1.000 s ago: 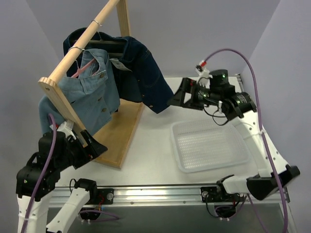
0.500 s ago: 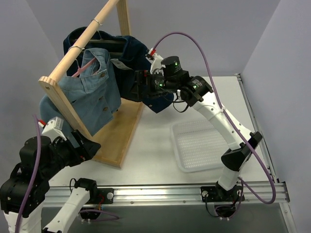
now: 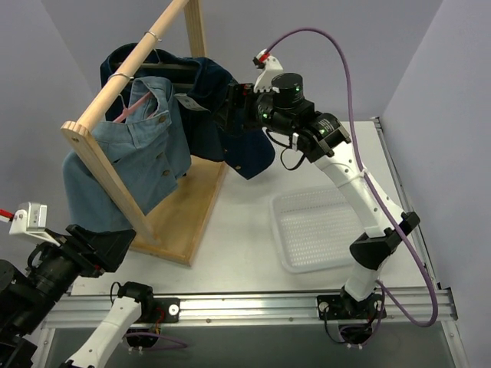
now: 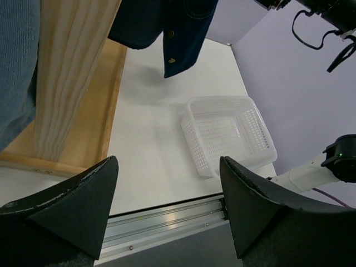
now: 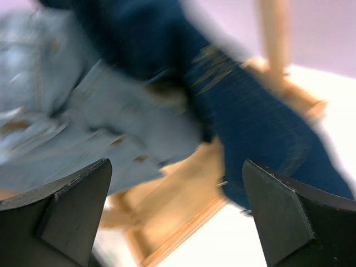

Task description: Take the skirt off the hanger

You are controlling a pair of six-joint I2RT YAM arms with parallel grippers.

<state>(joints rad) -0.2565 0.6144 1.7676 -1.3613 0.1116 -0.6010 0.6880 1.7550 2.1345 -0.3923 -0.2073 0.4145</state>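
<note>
From above: the light-blue denim skirt [image 3: 146, 149] hangs by its waistband on a pink hanger [image 3: 129, 107], hooked over the sloping wooden rail [image 3: 126, 65], with a dark denim jacket [image 3: 234, 134] just behind it. Denim like this looks thick and fairly heavy. It should be floppy but not slippery or fragile, and the doubled waistband beside the hanger looks like the firmest place to pinch. The right gripper [image 3: 234, 107] reaches high across the table with its arm stretched out, right up against the jacket and not on the skirt. The left gripper [image 3: 103, 247] sits high near the rack's near post, close to the cloth. A white basket [image 3: 276, 230] waits on the table.

Left wrist view: the fingers are spread wide around nothing, looking over the wooden base [image 4: 72, 144] with a strip of skirt at the left edge.

Right wrist view: it's blurred, but the fingers are wide apart and empty, with pale denim on the left and dark denim in the middle.
</note>
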